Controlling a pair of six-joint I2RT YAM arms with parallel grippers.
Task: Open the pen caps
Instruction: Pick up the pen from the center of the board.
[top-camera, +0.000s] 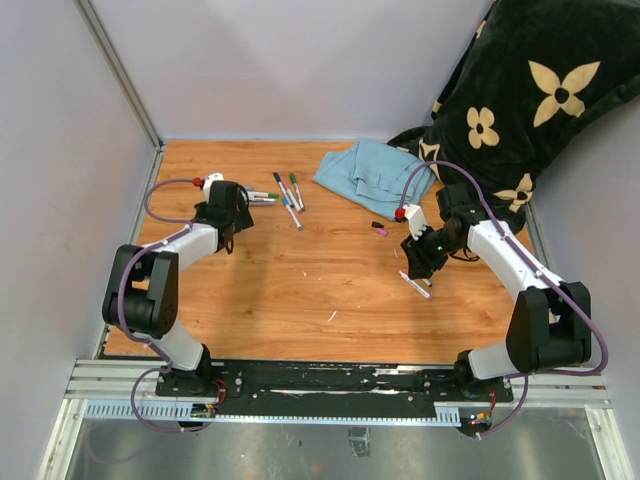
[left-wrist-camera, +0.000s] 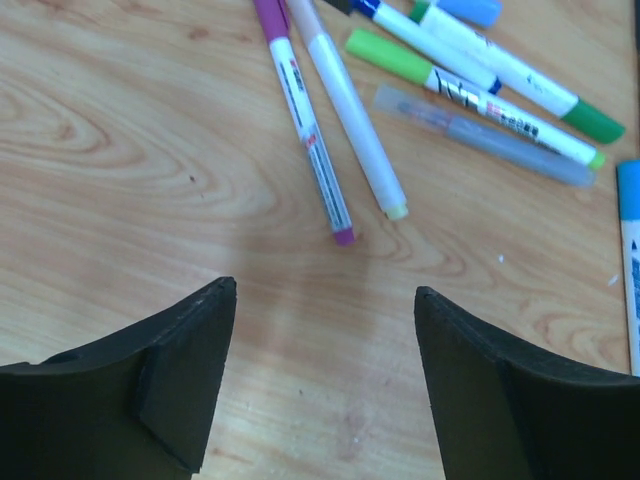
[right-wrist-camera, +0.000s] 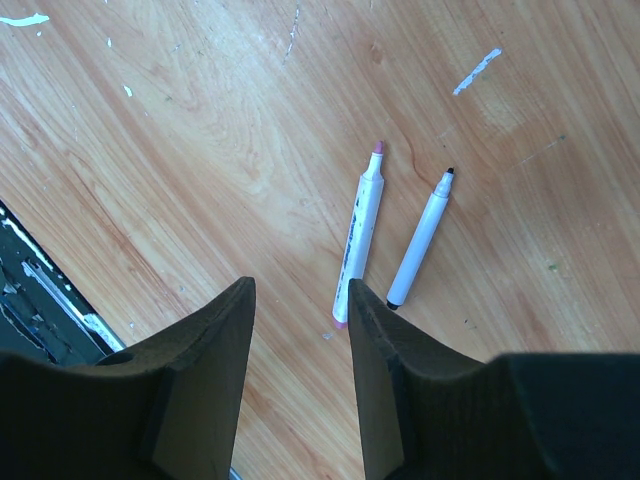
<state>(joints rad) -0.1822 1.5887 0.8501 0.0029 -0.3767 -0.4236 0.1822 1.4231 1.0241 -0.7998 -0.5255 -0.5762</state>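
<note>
Top view: capped markers (top-camera: 285, 198) lie upper centre on the counter (top-camera: 300, 290), and two loose pen caps (top-camera: 381, 231) sit right of centre. Left wrist view: the left gripper (left-wrist-camera: 325, 290) jaws stand wide apart, empty, and the barrel printing is unreadable. Right wrist view: the right gripper (right-wrist-camera: 300, 285) jaws stand partly apart, empty, beside two uncapped markers (right-wrist-camera: 358, 235).

Bright, even light, faint soft shadows, wrist views slightly blurred.

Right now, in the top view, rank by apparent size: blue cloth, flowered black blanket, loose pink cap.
1. flowered black blanket, cropped by the frame
2. blue cloth
3. loose pink cap
</note>
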